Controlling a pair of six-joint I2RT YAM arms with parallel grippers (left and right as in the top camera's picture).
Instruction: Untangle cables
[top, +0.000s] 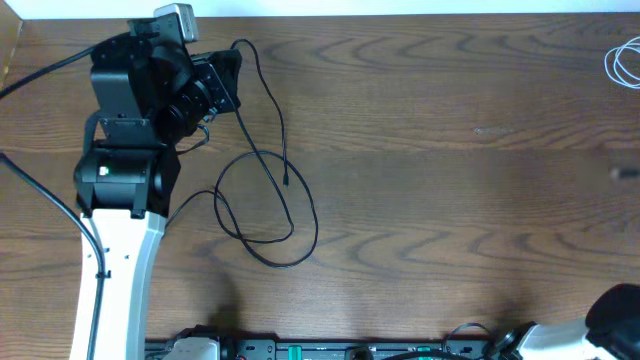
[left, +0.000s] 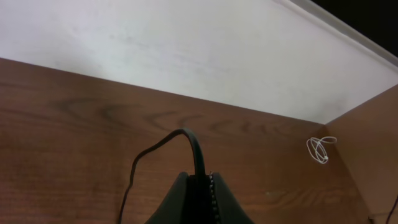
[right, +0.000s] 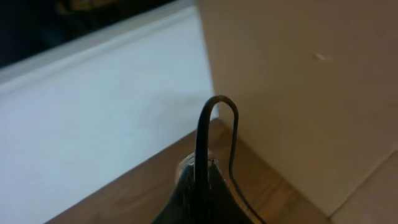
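My left pincer (left: 198, 179) is closed on the long black cable (left: 196, 148). In the left wrist view the cord arches up out of the pressed fingertips and drops away to the left over the wood. From overhead, this pincer sits at the far left of the tabletop (top: 450, 200), near the back edge. The cable leaves it, rises in a short bend toward the back edge, then runs down toward the middle of the tabletop. There it lies in one open loop with a small plug end resting inside the loop's upper part. A further stretch of it passes back toward the base of my left arm (top: 120, 190). The white cable (left: 318, 149) lies as a small coil in the far right corner of the tabletop, well apart from the black one and touched by neither pincer. My right pincer (right: 200, 165) is closed on a second black cord (right: 200, 134), which arcs out of the fingertips and falls to the right. From overhead only part of my right arm (top: 610, 320) shows, at the near right corner.
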